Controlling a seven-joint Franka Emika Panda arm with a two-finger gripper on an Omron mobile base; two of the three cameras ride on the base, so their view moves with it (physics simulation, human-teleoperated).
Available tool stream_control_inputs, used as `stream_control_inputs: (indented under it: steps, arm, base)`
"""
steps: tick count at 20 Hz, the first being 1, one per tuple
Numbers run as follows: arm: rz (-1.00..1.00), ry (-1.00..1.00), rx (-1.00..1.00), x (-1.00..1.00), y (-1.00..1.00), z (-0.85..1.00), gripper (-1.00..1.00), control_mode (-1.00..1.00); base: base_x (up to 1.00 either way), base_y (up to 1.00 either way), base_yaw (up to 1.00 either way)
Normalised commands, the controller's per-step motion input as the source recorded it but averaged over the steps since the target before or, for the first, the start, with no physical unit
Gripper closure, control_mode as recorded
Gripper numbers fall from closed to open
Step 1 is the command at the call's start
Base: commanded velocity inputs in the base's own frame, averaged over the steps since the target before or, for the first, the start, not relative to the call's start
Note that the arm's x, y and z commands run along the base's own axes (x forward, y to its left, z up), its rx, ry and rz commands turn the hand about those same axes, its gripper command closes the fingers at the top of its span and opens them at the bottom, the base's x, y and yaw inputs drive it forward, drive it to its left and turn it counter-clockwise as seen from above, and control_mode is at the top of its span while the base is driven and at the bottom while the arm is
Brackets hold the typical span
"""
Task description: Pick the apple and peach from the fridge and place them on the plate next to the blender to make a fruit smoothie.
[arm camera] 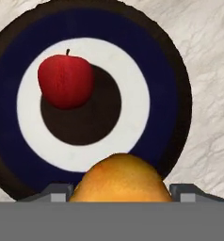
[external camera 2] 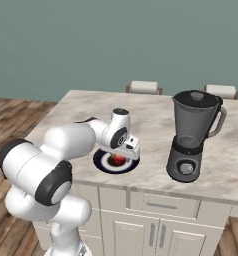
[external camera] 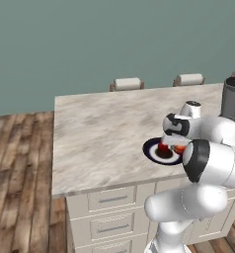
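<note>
The plate (arm camera: 177,89), navy-rimmed with a white ring round a dark centre, lies on the marble counter. The red apple (arm camera: 66,81) rests on the edge of the dark centre, left of middle in the hand view. Just above the plate's near edge hangs the orange peach (arm camera: 121,176), with my gripper (arm camera: 121,190) shut on it and a finger on each side. From the base cameras the gripper (external camera: 176,144) (external camera 2: 127,149) hovers low over the plate (external camera: 150,150) (external camera 2: 102,162), with the apple (external camera: 163,147) (external camera 2: 119,160) beneath it. The blender (external camera 2: 191,135) (external camera: 234,101) stands to the right of the plate. The fridge is out of view.
The counter (external camera: 99,133) is an island with drawers (external camera: 112,199) below its front edge. Chair backs (external camera: 127,83) (external camera: 189,79) stand along its far side. Wood floor (external camera: 20,173) lies to the left.
</note>
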Motion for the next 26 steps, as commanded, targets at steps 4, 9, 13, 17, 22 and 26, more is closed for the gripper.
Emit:
stream_control_inputs:
  steps: [4, 9, 13, 17, 22, 26]
  arm:
    - [0.00, -0.01, -0.03, 0.45, 0.00, -0.29, -1.00, -1.00]
    - [0.00, 0.00, 0.00, 0.02, 0.00, 0.00, -1.00, -1.00]
    - [-0.01, -0.08, 0.00, 0.00, 0.12, 0.01, -1.00, -1.00]
    - [-0.01, -0.20, -0.06, -0.04, 0.57, 0.26, -1.00, -1.00]
    - [0.00, -0.38, -0.16, -0.86, 0.64, 0.71, -1.00, -1.00]
    - [0.00, -0.50, -0.19, -1.00, 0.63, 0.74, -1.00, -1.00]
  base:
    - [0.00, 0.00, 0.00]
    - [0.00, 0.00, 0.00]
    - [0.00, 0.00, 0.00]
    - [0.00, 0.00, 0.00]
    - [0.00, 0.00, 0.00]
    - [0.00, 0.00, 0.00]
